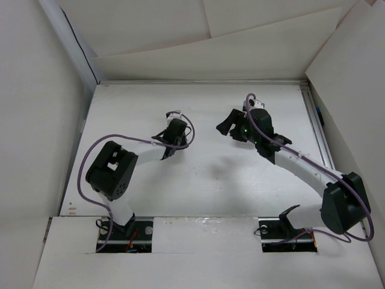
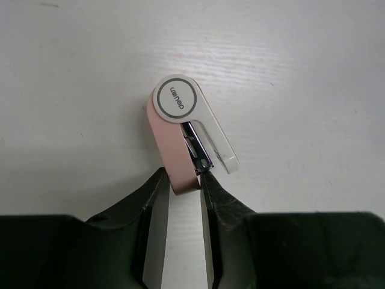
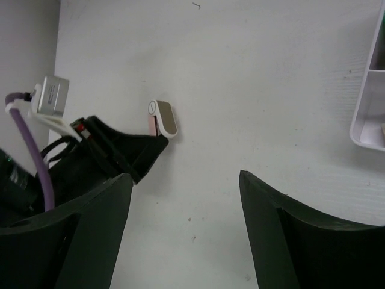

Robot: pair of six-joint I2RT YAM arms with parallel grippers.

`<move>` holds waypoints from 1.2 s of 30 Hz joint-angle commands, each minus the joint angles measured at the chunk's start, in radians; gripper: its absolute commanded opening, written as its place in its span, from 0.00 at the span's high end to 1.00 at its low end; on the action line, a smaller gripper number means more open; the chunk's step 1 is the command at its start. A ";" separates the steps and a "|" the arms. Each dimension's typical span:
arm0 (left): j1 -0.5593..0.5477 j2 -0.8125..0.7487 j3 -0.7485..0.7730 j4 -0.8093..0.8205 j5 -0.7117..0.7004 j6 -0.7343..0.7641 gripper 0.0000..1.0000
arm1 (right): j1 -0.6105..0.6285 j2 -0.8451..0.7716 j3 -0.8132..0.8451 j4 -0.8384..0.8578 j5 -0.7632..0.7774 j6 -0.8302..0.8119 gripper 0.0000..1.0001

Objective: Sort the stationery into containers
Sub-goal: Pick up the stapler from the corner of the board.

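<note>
Left tool (image 2: 183,178) pinches the pink stapler (image 2: 180,129) (lengthwise, round end pointing away).

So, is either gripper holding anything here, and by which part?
Left gripper pinches the pink stapler by its near, open end; it lies on the table. Right gripper is open, holding nothing.

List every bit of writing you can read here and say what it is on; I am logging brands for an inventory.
"nusign": my best reading, since it is upside down in the left wrist view. It is printed inside the grey ring on the round white end of the pink and white stationery item.
Print on the grey block in the right wrist view: too small to read.
No other text is legible in any view.
</note>
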 commanded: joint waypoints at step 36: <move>-0.264 -0.304 -0.094 0.330 0.273 0.159 1.00 | -0.084 0.133 0.052 0.137 -0.450 0.027 0.26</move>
